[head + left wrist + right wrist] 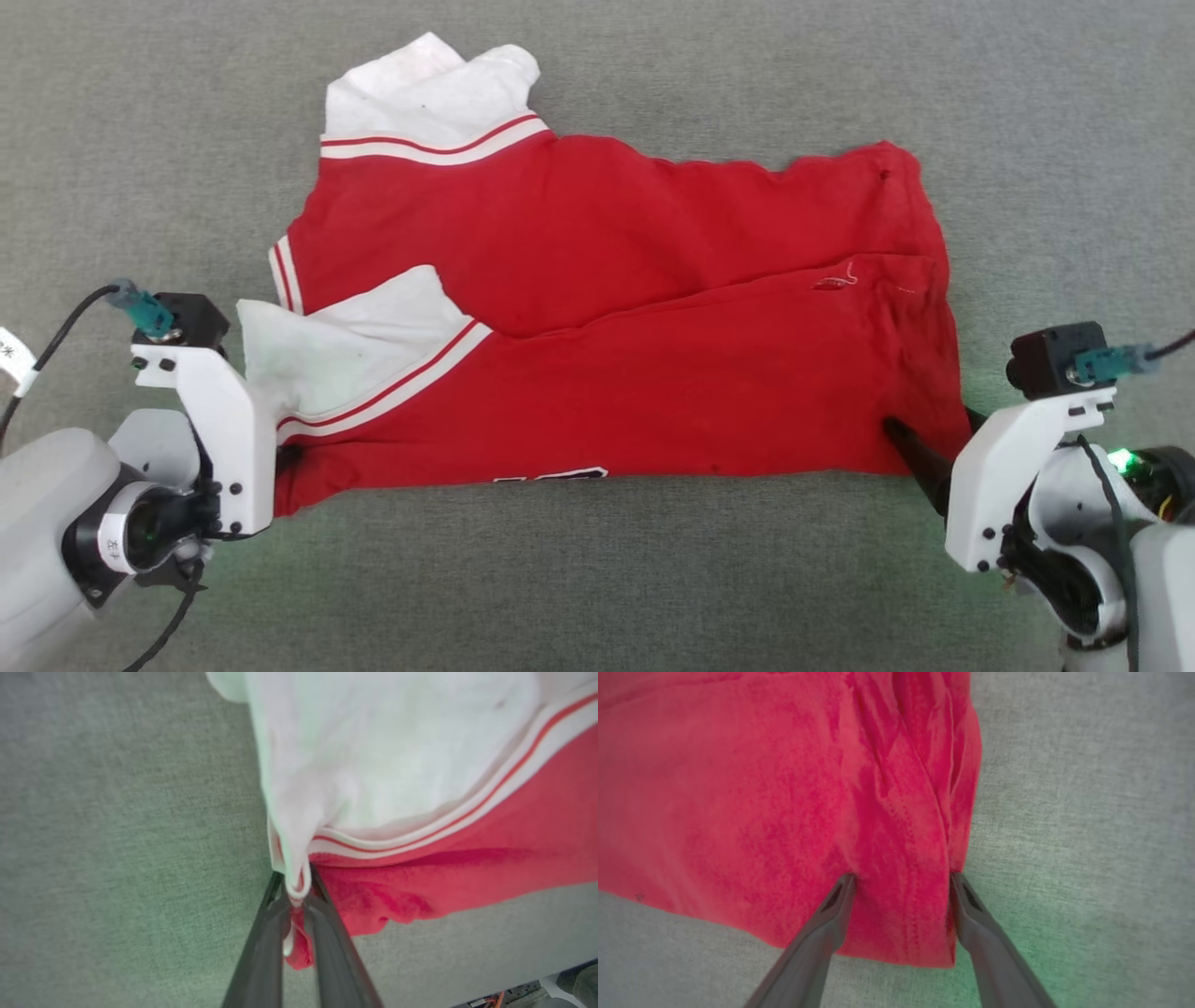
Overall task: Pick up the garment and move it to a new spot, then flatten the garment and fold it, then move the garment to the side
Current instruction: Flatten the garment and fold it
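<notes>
The red garment point(607, 308) lies folded lengthwise on the grey surface, its white sleeves point(345, 350) toward the left. A sliver of black lettering point(551, 476) peeks out at the front edge. My left gripper point(285, 457) is at the garment's front left corner. In the left wrist view this gripper point(296, 891) is shut on a pinch of white sleeve edge and red cloth point(467, 858). My right gripper point(929, 425) is at the front right corner. In the right wrist view it point(901, 876) stands open, its fingers straddling the corner of the red cloth point(738, 788).
A grey fabric-covered surface point(597, 579) spreads all around the garment. A cable point(56, 341) runs off the left wrist camera, and a green light point(1117, 458) glows on the right arm.
</notes>
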Robot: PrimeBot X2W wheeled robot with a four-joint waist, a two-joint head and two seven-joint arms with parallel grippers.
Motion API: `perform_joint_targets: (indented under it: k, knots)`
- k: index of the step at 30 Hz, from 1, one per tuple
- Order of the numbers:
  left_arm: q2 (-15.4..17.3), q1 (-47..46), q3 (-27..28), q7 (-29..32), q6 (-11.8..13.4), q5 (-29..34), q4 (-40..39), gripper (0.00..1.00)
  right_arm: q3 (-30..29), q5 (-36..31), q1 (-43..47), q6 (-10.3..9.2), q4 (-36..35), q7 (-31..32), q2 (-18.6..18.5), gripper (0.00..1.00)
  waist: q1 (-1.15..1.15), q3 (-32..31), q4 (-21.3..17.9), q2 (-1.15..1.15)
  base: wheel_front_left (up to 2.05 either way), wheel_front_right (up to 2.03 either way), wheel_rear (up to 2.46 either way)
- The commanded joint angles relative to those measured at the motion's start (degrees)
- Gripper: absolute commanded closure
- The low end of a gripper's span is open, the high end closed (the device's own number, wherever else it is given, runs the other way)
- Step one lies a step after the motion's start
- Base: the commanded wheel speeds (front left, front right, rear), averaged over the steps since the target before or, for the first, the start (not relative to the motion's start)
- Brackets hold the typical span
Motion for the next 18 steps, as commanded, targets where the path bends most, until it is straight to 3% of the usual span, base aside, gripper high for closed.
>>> perform_joint_targets:
  k: [1, 3, 4, 5, 6, 12, 18]
  knots:
    - [-2.31, 1.82, -1.93, 0.44, -0.63, 0.04, -0.08, 1.0, 0.38, 0.17, -0.02, -0.02, 2.06, 1.25, 0.29, 0.0, 0.0, 0.07, 0.29, 0.0, 0.0, 0.0, 0.0]
    - [-2.9, 1.76, -2.04, 0.38, -0.93, 0.13, 0.11, 1.0, 1.54, -0.45, -0.27, -0.02, 4.65, 3.52, -0.43, 0.0, 0.0, 0.14, 0.76, 0.0, 0.0, 0.0, 0.0]
    - [-3.17, 1.74, -2.05, 0.33, -1.06, 0.16, 0.33, 1.0, 2.3, 0.08, -0.13, -0.02, 5.98, 4.97, -0.57, 0.25, 0.0, 0.14, 0.9, 0.0, 0.0, 0.0, 0.0]
    - [-3.47, 1.82, -2.0, 0.31, -1.08, -0.06, 0.52, 1.0, 3.16, 0.61, -0.22, -0.02, 6.96, 5.77, -0.69, 0.69, 0.0, 0.12, 1.01, 0.0, 0.0, 0.0, 0.0]
    - [-3.65, 1.79, -2.04, 0.26, -1.18, -0.01, 0.7, 1.0, 3.53, 0.42, -0.38, -0.01, 7.62, 6.58, -1.32, 1.0, 0.0, 0.1, 1.14, 0.0, 0.0, 0.0, 0.0]
    - [-2.43, 1.81, -1.82, 0.64, -1.26, -0.15, 0.99, 1.0, 3.95, 3.18, -0.45, -0.01, 4.57, 10.4, -3.55, 1.0, 0.0, -0.38, 1.38, 0.0, 0.0, 0.0, 0.0]
    - [2.61, 1.69, -0.88, 2.55, 2.0, -0.86, -4.58, 1.0, 2.04, 5.96, 1.13, -0.02, -4.21, 15.22, -5.86, 1.0, 0.0, -1.05, 1.29, 0.0, 0.0, 0.0, 0.0]
